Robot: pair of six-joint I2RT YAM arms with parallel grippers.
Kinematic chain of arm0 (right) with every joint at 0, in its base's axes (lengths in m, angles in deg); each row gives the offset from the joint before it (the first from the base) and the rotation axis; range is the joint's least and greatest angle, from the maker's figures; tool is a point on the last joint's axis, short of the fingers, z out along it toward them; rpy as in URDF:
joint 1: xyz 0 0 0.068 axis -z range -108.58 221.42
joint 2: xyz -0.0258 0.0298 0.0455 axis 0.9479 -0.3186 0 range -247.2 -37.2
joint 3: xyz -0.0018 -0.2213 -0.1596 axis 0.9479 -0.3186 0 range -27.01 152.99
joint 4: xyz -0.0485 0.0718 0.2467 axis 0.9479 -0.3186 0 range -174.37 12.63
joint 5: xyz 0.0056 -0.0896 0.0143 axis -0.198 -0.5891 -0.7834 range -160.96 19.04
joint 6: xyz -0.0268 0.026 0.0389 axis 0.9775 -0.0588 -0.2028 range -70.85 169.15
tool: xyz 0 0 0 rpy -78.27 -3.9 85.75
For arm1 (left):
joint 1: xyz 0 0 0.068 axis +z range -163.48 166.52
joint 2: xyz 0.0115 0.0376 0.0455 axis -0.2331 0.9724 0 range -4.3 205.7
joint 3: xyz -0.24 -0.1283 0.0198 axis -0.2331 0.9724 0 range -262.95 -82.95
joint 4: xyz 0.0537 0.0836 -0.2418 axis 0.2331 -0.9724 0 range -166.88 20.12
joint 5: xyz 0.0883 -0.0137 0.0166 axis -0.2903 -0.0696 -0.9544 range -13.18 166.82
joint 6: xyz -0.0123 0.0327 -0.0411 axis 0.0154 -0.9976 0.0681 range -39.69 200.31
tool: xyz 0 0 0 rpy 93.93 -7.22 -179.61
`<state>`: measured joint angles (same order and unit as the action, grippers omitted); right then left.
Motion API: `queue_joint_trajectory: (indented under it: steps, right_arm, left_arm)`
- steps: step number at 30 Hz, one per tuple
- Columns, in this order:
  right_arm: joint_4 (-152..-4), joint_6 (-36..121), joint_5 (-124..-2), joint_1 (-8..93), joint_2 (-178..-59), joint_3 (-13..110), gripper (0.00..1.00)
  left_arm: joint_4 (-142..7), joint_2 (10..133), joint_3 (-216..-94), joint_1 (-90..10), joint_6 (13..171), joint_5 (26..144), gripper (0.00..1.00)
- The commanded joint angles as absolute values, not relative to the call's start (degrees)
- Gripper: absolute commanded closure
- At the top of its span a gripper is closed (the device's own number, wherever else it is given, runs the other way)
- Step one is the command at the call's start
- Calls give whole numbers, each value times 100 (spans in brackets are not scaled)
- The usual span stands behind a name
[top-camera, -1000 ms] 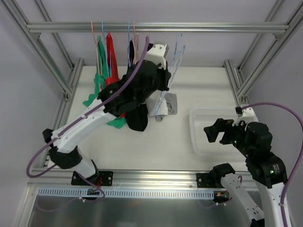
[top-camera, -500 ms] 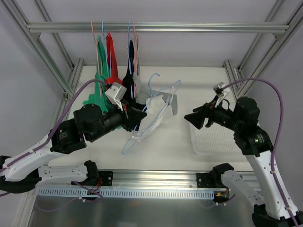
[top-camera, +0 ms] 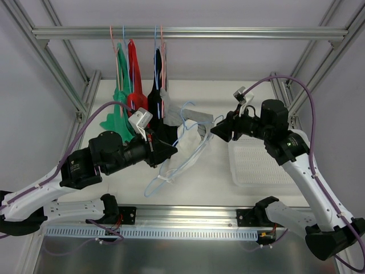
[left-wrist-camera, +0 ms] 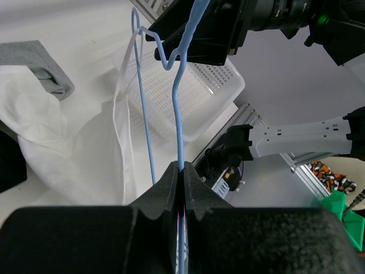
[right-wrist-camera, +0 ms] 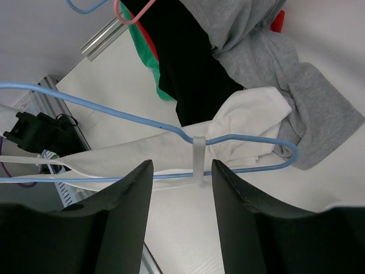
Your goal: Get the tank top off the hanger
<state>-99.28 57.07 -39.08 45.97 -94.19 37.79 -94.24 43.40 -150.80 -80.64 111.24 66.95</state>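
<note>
A light-blue wire hanger (top-camera: 191, 157) is held low over the table, and my left gripper (top-camera: 167, 152) is shut on its wire. The left wrist view shows the wire (left-wrist-camera: 178, 85) pinched between those closed fingers (left-wrist-camera: 197, 182). A white tank top (top-camera: 187, 136) hangs rumpled from the hanger and partly rests on the table. One thin strap (right-wrist-camera: 198, 154) loops over the hanger (right-wrist-camera: 114, 111). My right gripper (top-camera: 218, 131) is at the hanger's far right end. In the right wrist view it (right-wrist-camera: 179, 171) stands open just short of the strap, touching nothing.
Green (top-camera: 118, 97), red (top-camera: 134, 74) and black (top-camera: 157, 80) garments hang from the overhead rail (top-camera: 228, 33) at the back left. A grey garment (right-wrist-camera: 296, 74) lies on the table behind the tank top. A white mesh basket (top-camera: 256, 165) sits at the right.
My left arm has brought the hanger with the tank top down from the rail toward the front. My right arm has swung in from the basket to the hanger's end, its jaws narrowing.
</note>
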Motion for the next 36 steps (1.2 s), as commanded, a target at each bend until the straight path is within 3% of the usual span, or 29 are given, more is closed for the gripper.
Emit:
queue_joint_trajectory:
  steps: [1, 6, 12, 19, 20, 25, 31, 36]
  right_arm:
    - [-9592, 5934, -4133, 4550, -9345, 3821, 51]
    - [-9496, 6040, -4178, 4558, -9406, 3698, 51]
    - [-9284, 6057, -4090, 4550, -9625, 3628, 62]
    - [-9135, 6005, -4063, 4550, -9670, 3557, 87]
    - [-9109, 5996, -4081, 4550, -9678, 3557, 100]
    - [-9143, 5935, -4554, 4585, -9547, 3583, 100]
    - [-9495, 5496, -5986, 5198, -9573, 4084, 100]
    - [-9600, 5118, -5393, 5358, -9950, 4436, 100]
  left_arm:
    - [-9203, 4202, -15097, -8098, 11256, 6794, 100]
    - [-9203, 4254, -15150, -8098, 11265, 6882, 100]
    - [-9203, 4211, -15159, -8098, 11300, 6909, 100]
    - [-9229, 4070, -15089, -8098, 11291, 6786, 100]
    - [-9221, 4061, -15080, -8098, 11283, 6786, 100]
    - [-9291, 4026, -15027, -8098, 11169, 6768, 100]
    - [-9458, 3798, -15106, -8098, 10844, 7391, 100]
    - [-9432, 3709, -15378, -8098, 10589, 7454, 100]
